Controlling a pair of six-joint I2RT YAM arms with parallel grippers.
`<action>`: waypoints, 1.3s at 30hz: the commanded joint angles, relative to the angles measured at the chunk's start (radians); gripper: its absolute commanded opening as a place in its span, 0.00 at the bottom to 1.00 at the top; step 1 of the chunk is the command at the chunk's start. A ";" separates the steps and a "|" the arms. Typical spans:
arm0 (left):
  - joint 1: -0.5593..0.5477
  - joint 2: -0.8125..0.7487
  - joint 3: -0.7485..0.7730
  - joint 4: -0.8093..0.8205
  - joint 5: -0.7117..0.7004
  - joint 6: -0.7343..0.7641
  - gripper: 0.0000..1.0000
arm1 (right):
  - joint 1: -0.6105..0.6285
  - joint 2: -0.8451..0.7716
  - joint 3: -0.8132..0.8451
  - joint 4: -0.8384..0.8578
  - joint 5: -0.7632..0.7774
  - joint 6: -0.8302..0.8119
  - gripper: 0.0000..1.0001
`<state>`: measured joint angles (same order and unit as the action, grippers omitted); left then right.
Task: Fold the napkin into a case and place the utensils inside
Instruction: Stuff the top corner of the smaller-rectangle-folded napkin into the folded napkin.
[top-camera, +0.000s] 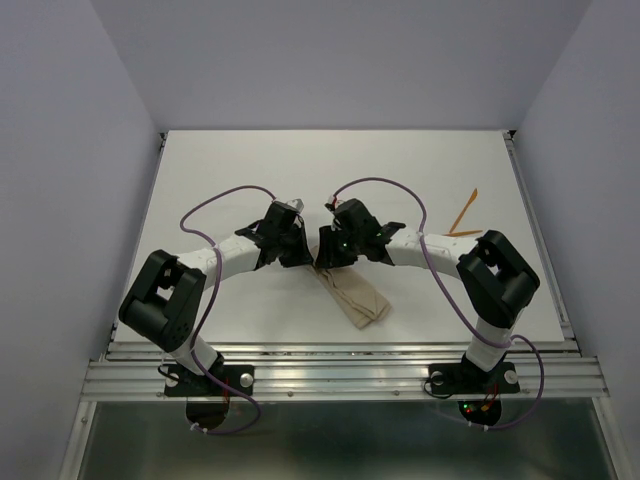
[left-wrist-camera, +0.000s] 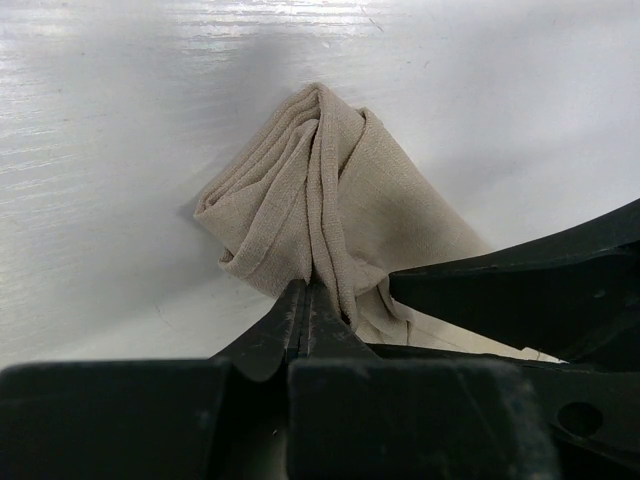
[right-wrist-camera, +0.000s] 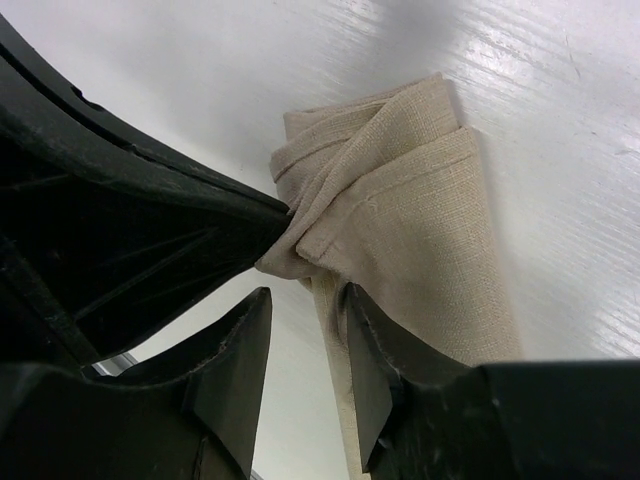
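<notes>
My left gripper had its jaws clenched on the napkin at a bunched fold, I judged to anchor it. Right gripper jaws stood apart, gripping nothing.

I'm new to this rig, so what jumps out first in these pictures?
A bunched tan napkin lies near the middle of the table. The left claw pinches a fold of it, while the right claw stands open at its edge. Two orange utensils lie in a V at the far right.
</notes>
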<state>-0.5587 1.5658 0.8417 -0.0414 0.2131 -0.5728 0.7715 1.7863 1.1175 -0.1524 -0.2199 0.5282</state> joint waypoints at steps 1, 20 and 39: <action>0.008 -0.032 -0.012 0.020 0.008 0.021 0.00 | -0.006 -0.015 0.042 0.059 -0.021 0.012 0.42; 0.009 -0.026 -0.001 0.021 0.015 0.019 0.00 | -0.006 -0.021 0.074 -0.004 -0.019 -0.037 0.42; 0.008 -0.033 0.007 0.015 0.016 0.019 0.00 | -0.006 -0.008 0.117 -0.019 0.050 -0.042 0.50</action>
<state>-0.5541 1.5658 0.8417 -0.0414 0.2180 -0.5671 0.7715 1.7874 1.1881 -0.1978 -0.1650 0.4793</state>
